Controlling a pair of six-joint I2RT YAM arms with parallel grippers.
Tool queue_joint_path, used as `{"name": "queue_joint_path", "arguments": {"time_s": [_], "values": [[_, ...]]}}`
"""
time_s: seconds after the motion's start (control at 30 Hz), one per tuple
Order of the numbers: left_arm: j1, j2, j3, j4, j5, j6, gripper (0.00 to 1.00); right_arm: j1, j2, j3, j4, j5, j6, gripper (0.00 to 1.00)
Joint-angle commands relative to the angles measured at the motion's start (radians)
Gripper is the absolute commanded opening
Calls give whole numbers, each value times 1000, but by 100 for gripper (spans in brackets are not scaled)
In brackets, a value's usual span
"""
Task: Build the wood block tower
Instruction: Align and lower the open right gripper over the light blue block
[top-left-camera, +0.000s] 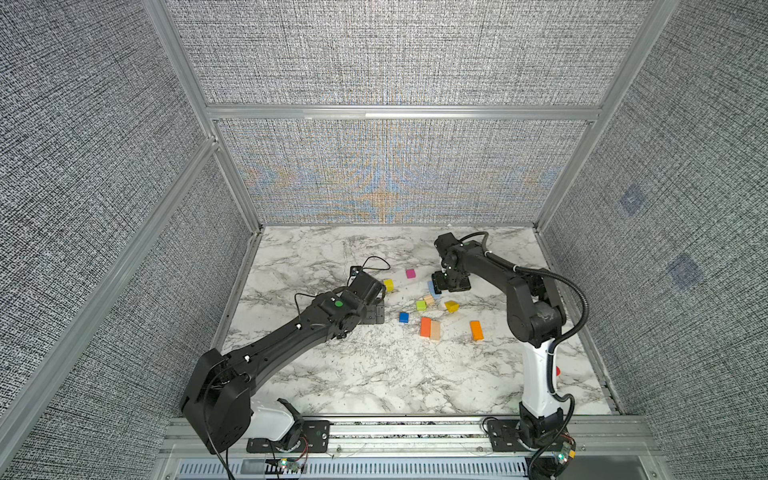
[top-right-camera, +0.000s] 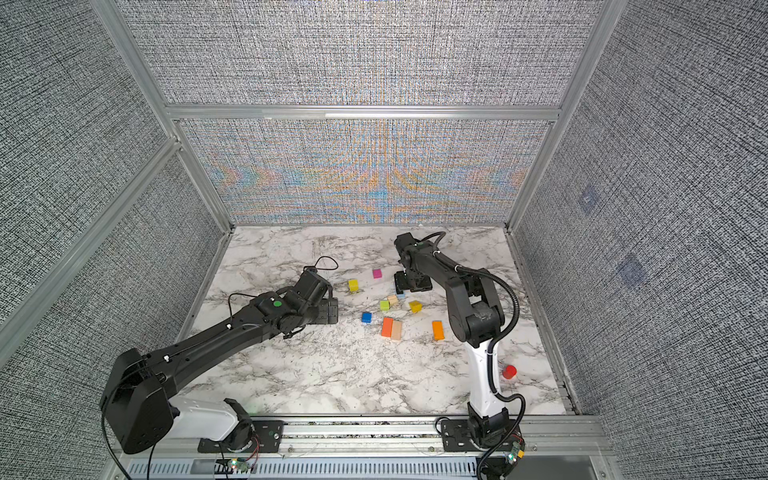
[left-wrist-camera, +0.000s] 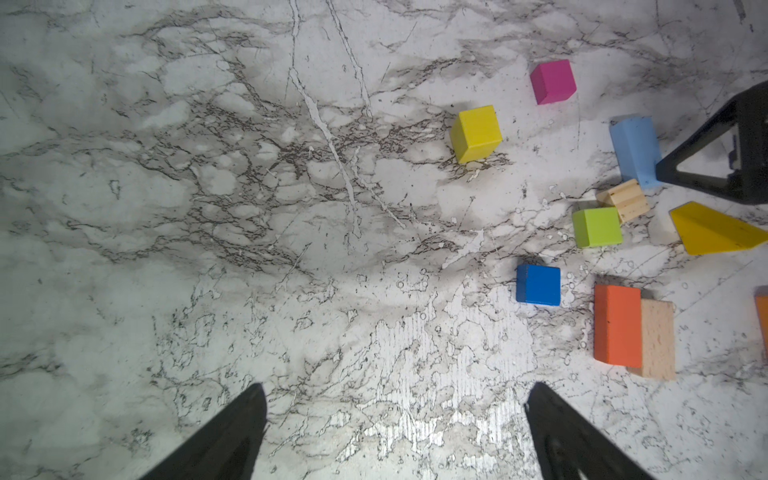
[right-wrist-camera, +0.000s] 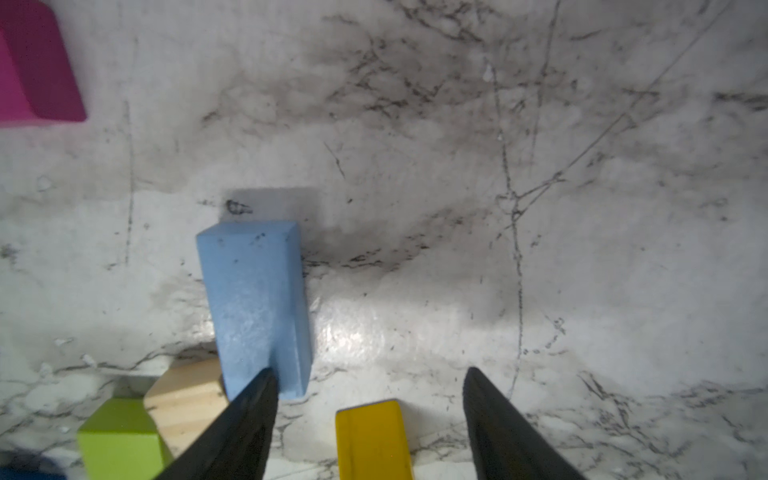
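The wood blocks lie loose on the marble table (top-left-camera: 332, 374), and no tower stands in any view. In both top views I see a yellow cube (top-left-camera: 388, 285), a magenta cube (top-left-camera: 410, 273), a green cube (top-left-camera: 421, 305), a blue cube (top-left-camera: 403, 317) and an orange brick (top-left-camera: 425, 326) against a tan brick (top-left-camera: 435, 330). My right gripper (right-wrist-camera: 370, 374) hangs open over the far blocks. One finger overlaps the end of the light blue brick (right-wrist-camera: 253, 299); a yellow wedge (right-wrist-camera: 372, 440) shows between the fingers. My left gripper (left-wrist-camera: 397, 388) is wide open above bare table, left of the blue cube (left-wrist-camera: 538, 284).
A second orange brick (top-left-camera: 476, 330) lies right of the pair. A small tan cube (top-left-camera: 429, 300) touches the green cube. A red block (top-right-camera: 509, 371) sits near the right arm's base. Fabric walls on aluminium rails close the table on three sides.
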Motion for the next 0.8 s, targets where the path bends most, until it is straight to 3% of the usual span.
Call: {"name": "queue_joint_path", "arguments": {"time_s": [0.0,0.23,0.53,0.77], "values": [[1,-6,7,-16,0,-8,98,-10,0,-5,0,19,-5,73],[2,-33,-8,-23,-8,-13,98,-14,-2,4,3,-10,-2,73],[1,-51,-21,-25,-15,-9,98,34,-38,1,6,-22,-2,83],[1,-58,-22,-32,-20,-4,98,58,-22,4,2,-9,2,85]]}}
